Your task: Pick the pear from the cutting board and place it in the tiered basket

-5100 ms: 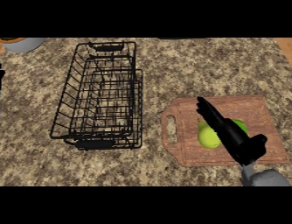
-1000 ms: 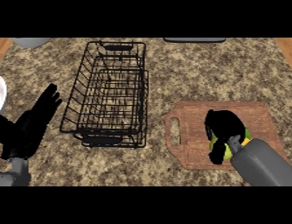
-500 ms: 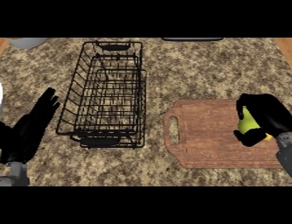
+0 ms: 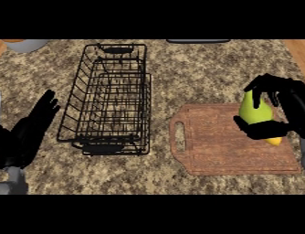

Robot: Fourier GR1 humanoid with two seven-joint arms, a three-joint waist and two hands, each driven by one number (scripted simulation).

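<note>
Right hand curled around pear above board. Left hand spread beside basket. No writing was legible.

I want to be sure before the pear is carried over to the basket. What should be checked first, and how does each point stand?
1. Right hand curled round the pear: ok.
2. Pear lifted clear of the cutting board: cannot tell.
3. Tiered basket upright, top open: ok.
4. Counter between board and basket free of objects: ok.
5. Left hand open, outside the basket: ok.
</note>
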